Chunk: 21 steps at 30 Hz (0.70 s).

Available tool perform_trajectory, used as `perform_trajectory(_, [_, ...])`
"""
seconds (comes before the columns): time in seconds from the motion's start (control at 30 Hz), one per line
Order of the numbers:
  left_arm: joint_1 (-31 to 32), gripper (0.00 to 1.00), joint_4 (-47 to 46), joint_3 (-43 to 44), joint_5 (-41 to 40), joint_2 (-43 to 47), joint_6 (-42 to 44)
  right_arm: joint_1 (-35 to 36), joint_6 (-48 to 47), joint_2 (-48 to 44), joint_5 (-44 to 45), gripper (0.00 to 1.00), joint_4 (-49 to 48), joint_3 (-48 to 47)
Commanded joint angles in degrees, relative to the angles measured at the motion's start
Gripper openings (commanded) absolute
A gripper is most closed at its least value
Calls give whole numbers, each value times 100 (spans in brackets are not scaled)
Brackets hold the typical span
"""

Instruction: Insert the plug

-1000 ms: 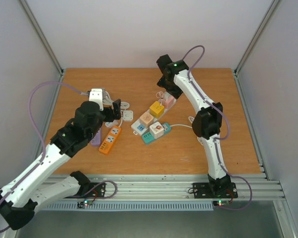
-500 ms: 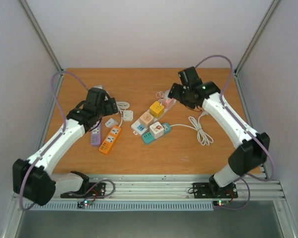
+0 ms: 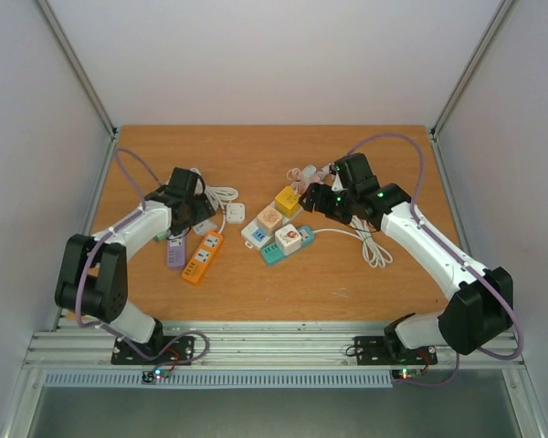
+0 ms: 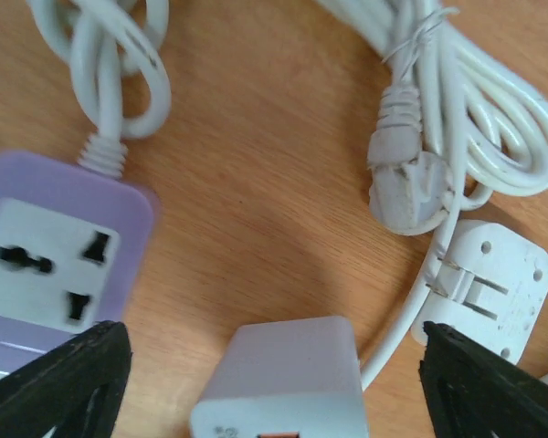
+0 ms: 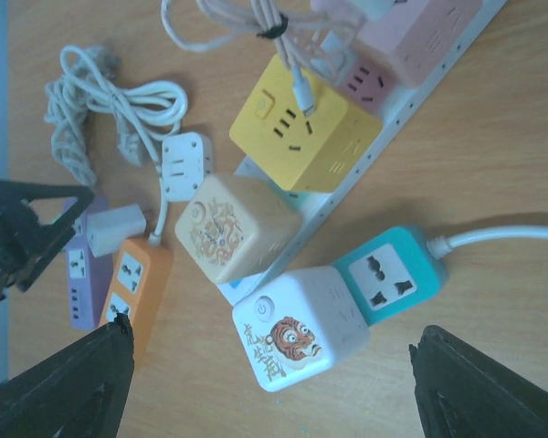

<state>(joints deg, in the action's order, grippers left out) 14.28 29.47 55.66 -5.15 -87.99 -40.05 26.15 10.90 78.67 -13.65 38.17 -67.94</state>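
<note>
The left gripper (image 4: 274, 365) is spread wide, its black wedge-shaped tips clamping nothing. A small boxy white adapter (image 4: 279, 383) lies between them on the smooth wooden tabletop (image 4: 256, 155). Just to the right lies the flat, rounded-square white plug (image 4: 489, 287), metal blades up, and to the left a glossy lilac power strip (image 4: 55, 246). The right gripper (image 5: 274, 383) is equally wide and empty, above a tiger-printed white cube socket (image 5: 297, 333).

Left gripper (image 3: 201, 208): low, near far ends of purple strip (image 3: 175, 255) and orange strip (image 3: 203, 257).
White plug (image 3: 235, 213): on table (image 3: 256, 155), between orange strip and yellow cube socket (image 3: 289, 201).
Right gripper (image 3: 315, 203): just beside yellow cube socket.
</note>
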Motion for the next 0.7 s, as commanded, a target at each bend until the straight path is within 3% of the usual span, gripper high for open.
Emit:
perform_trajectory(0.0, [-10, 85, -715, -178, 450, -300, -912, 89, 2, -151, -234, 83, -220, 101])
perform_trajectory(0.13, [-13, 74, -905, -151, 499, -524, -1213, 109, -5, -193, -155, 82, -117, 107])
perform_trajectory(0.3, [-8, 69, -767, -169, 348, -553, -1257, 115, 34, -222, -99, 80, -38, 115])
perform_trajectory(0.67, [-13, 70, -671, -325, 776, -507, -899, 118, 98, -179, -88, 77, -22, 106])
